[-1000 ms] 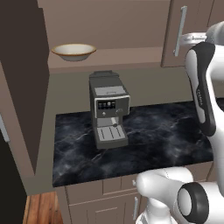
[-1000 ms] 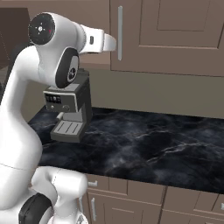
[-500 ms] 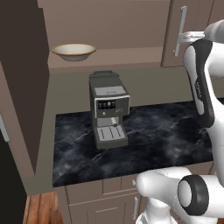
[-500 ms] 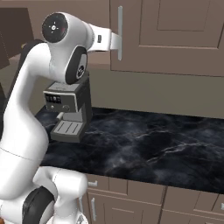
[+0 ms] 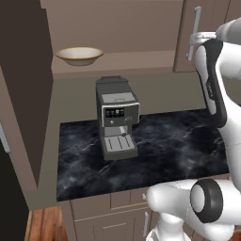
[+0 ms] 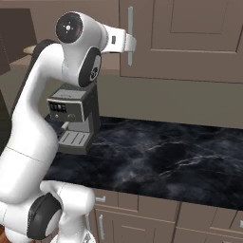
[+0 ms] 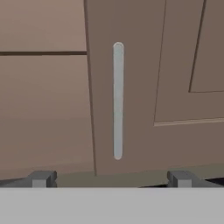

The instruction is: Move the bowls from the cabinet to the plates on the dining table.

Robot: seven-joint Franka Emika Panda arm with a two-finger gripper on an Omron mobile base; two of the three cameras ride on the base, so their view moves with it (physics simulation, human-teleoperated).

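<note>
Gripper (image 7: 111, 177) is hanging wide open, facing cabinet door handle (image 7: 117, 100); probably opening door next, already centred. Cream bowl (image 5: 79, 55) is waiting on shelf.

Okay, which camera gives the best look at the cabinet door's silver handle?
The hand view: the silver handle stands upright, whole and centred, facing the camera. The left base view shows it small, its middle behind the gripper; the right base view has the arm crossing its middle.
</note>
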